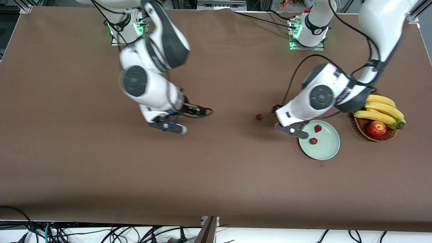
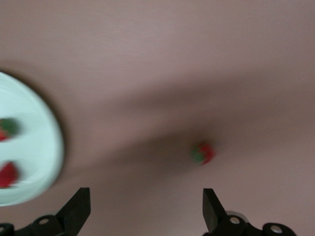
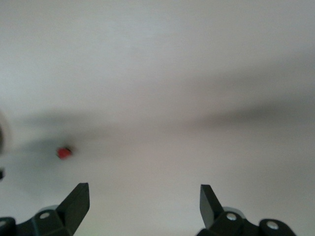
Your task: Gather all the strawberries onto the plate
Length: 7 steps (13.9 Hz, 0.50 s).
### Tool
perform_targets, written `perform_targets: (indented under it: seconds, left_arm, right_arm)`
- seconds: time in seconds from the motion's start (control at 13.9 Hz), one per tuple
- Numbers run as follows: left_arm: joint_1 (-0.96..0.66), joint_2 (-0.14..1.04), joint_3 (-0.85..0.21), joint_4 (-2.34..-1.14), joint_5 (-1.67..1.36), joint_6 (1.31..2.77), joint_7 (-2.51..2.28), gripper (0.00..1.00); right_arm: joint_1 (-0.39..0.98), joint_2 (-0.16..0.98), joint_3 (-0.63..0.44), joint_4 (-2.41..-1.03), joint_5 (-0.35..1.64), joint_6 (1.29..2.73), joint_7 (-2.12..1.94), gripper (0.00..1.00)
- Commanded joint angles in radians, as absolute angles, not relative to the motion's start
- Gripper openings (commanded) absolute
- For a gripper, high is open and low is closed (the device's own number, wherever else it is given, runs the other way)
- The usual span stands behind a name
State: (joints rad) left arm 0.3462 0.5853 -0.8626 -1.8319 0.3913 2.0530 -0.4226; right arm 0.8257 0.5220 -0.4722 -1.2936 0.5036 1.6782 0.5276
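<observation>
The mint-green plate lies toward the left arm's end of the table, with two strawberries in it. A third strawberry lies on the brown table, apart from the plate toward the right arm's end. My left gripper is open and empty over the table at the plate's rim, between the plate and the loose strawberry. The left wrist view shows this gripper, the plate and the loose strawberry. My right gripper is open and empty over bare table; its wrist view shows the loose strawberry farther off.
A brown wicker basket stands beside the plate toward the left arm's end, holding bananas and a red apple. Cables trail from both wrists.
</observation>
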Motion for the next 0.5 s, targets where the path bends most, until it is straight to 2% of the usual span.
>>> perform_targets:
  seconds: [0.0, 0.07, 0.29, 0.43]
  left_arm:
    - [0.308, 0.624, -0.851, -1.929, 0.455, 2.254, -0.584, 1.00]
    - [0.308, 0.640, -0.848, -1.945, 0.489, 2.297, -0.603, 1.00]
    - [0.281, 0.699, -0.839, -1.962, 0.644, 2.329, -0.697, 1.00]
    - [0.232, 0.724, -0.830, -1.967, 0.745, 2.329, -0.832, 1.00]
  right_arm:
    - [0.827, 0.329, -0.500, -1.491, 0.409, 1.643, 0.404, 0.99]
    - [0.765, 0.271, -0.448, -1.535, 0.338, 1.641, 0.393, 0.99]
    - [0.457, 0.140, -0.173, -1.588, 0.168, 1.567, 0.336, 0.99]
    - [0.339, 0.082, -0.123, -1.592, 0.135, 1.497, 0.290, 0.99]
